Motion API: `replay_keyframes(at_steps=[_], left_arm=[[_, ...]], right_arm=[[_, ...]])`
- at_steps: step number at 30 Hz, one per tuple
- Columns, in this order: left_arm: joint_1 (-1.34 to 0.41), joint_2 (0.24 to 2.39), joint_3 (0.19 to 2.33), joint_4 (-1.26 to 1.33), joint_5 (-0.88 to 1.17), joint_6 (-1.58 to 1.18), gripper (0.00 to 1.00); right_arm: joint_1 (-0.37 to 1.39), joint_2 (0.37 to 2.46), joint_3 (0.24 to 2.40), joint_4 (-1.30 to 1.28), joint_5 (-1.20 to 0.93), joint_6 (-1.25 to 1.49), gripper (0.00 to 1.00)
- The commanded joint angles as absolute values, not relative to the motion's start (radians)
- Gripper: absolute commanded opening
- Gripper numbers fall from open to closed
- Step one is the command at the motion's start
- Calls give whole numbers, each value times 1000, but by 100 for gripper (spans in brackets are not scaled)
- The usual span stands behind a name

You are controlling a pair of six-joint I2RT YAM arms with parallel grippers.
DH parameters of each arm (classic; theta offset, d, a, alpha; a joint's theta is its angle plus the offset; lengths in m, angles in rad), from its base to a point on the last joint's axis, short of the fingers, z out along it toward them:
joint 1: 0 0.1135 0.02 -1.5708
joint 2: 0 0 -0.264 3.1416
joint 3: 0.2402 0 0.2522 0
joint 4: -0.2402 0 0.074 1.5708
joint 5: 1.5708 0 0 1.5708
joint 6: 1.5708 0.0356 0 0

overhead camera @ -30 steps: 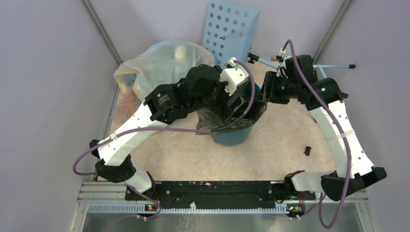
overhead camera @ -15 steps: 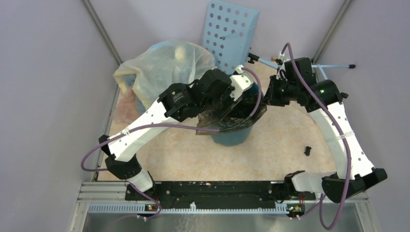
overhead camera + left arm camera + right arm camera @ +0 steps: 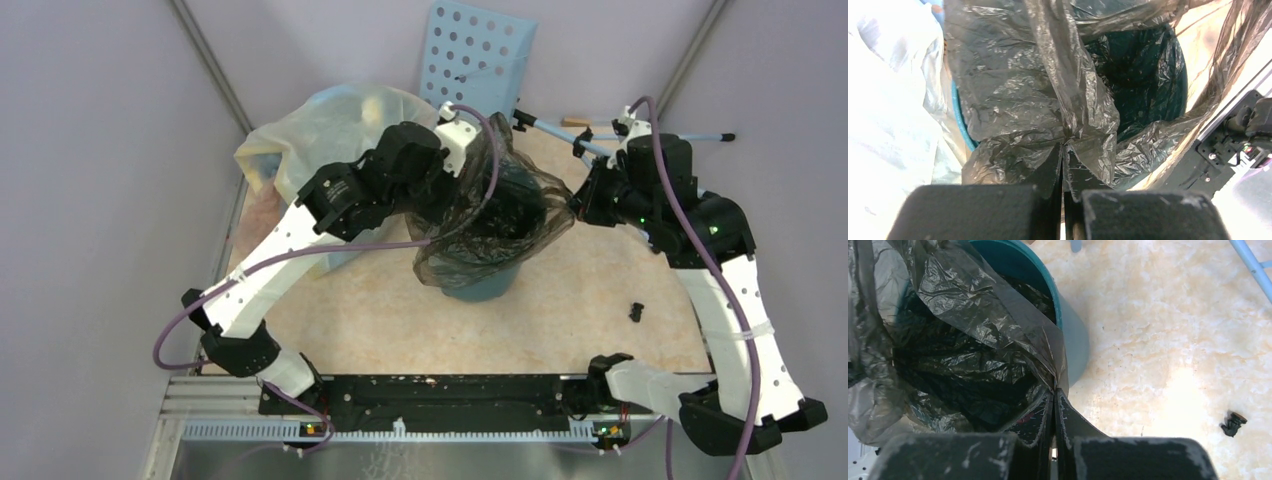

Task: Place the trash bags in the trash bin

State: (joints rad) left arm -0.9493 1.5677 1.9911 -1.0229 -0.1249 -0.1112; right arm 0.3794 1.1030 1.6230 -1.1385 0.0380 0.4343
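Note:
The thin grey-black trash bag point(image 3: 500, 225) sits in the teal trash bin point(image 3: 480, 285) and its mouth is stretched open above the rim. My left gripper point(image 3: 1064, 145) is shut on the bag's left edge point(image 3: 1013, 100), pulled toward the back left. At the right side my right gripper point(image 3: 1054, 389) is shut on the bag's edge point(image 3: 973, 305), pulled out past the bin's rim point(image 3: 1055, 295). In the top view the left gripper point(image 3: 452, 178) and right gripper point(image 3: 578, 200) hold opposite sides of the bag, its lower part draped over the bin's front.
A large pale translucent stuffed bag point(image 3: 330, 130) stands behind the left arm. A light blue perforated panel point(image 3: 475, 65) leans at the back, with a light blue rod point(image 3: 640, 135) beside it. A small black part point(image 3: 636, 311) lies on the table at the right.
Both grippers closed on the bag's edges and pulled apart: the left went down and back-left, the right went right. The bag's mouth now stands stretched wide above the bin.

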Motion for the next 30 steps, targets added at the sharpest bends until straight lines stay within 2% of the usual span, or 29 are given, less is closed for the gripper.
replay_keyframes(at_steps=[1,12,22,26,30], left_arm=[[-906,1501,1985,-959,-54,-158,0],[-639,1315,1803,-724,303,-320,0],[-613,1336,1807,-621,382,-363,0],[-611,1371,1828,-626,387,-379,0],[-609,1348,1783,-646,352,-379,0]], right_arm=[[385,1079,1613,-1125,86,460,0],[383,1000,1524,-1196,309,582,0],[379,957,1569,-1180,418,577,1],[379,955,1578,-1141,322,501,26],[379,954,1610,-1082,160,404,45]])
